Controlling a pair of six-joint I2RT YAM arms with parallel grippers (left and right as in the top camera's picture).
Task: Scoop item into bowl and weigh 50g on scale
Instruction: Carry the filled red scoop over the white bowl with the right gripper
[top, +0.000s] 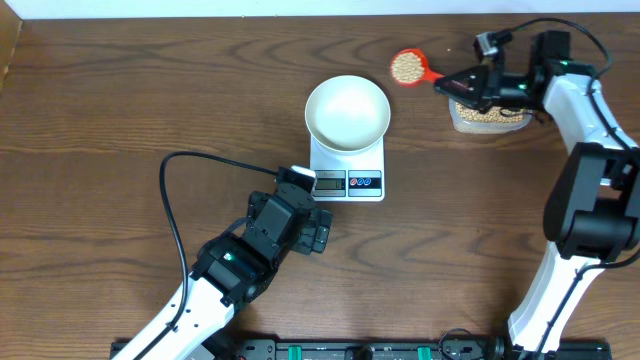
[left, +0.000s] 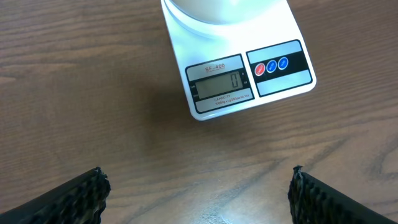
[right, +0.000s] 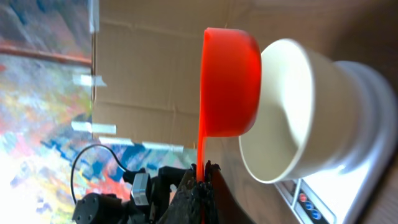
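Observation:
The white bowl (top: 347, 111) stands empty on the white scale (top: 348, 170); the scale's display (left: 219, 83) reads 0. My right gripper (top: 452, 84) is shut on the handle of a red scoop (top: 408, 67) full of tan beans, held to the right of the bowl. The right wrist view shows the scoop (right: 227, 87) beside the bowl (right: 292, 112), with my fingers (right: 200, 180) pinching the handle. A clear tub of beans (top: 487, 116) sits under the right arm. My left gripper (left: 198, 193) is open and empty just in front of the scale.
The left arm (top: 235, 262) lies at the front left with its black cable (top: 175, 215) looping over the wooden table (top: 120, 120). The right arm's white body (top: 585, 180) stands along the right edge.

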